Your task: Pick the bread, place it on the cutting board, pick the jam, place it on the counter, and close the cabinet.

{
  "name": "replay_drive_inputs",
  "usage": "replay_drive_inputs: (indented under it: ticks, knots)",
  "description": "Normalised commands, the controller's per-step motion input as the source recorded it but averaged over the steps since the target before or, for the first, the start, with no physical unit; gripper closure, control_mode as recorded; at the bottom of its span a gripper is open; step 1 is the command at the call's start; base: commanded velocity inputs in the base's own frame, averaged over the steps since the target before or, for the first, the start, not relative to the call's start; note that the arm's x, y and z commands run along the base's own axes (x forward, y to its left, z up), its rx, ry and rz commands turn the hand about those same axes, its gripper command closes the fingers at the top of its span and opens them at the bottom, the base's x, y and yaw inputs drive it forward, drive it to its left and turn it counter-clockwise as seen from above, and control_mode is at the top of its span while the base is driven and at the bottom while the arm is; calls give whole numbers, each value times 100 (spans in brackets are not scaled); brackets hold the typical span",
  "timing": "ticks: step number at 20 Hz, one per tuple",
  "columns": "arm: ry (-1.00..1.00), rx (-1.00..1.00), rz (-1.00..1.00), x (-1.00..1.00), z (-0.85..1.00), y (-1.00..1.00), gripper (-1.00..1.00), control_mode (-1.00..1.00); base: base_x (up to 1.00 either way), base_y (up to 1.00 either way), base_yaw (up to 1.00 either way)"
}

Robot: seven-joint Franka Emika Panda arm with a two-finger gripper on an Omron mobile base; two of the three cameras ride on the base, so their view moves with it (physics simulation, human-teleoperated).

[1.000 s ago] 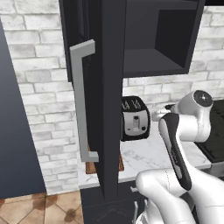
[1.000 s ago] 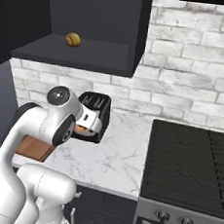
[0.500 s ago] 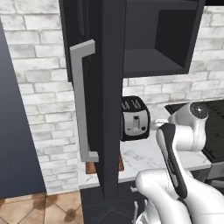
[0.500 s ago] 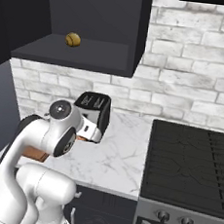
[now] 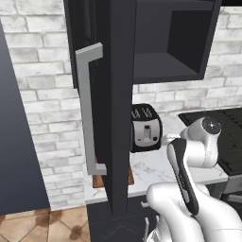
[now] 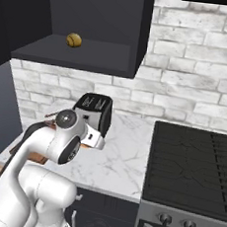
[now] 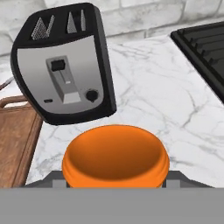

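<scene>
Gripping the small orange jam jar [image 7: 115, 156], the jaws hovered over the white marble surface [image 7: 162, 94]; the right base view showed the round tan bun [image 6: 74, 40], hidden elsewhere.

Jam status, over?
Jaws shut on the jam, held above the counter. Bread on the cabinet shelf, not on the board. Toaster close ahead.
</scene>
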Motion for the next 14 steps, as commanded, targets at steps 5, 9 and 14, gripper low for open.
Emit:
replay_drive_inputs:
  ticks: [5, 9, 14]
  knots:
    - [0, -1, 0, 10, -21, -3, 100, -100, 0, 0, 0]
    - [0, -4, 0, 6, -30, -1, 100, -100, 0, 0, 0]
    - [0, -3, 0, 14, -36, -2, 100, -100, 0, 0, 0]
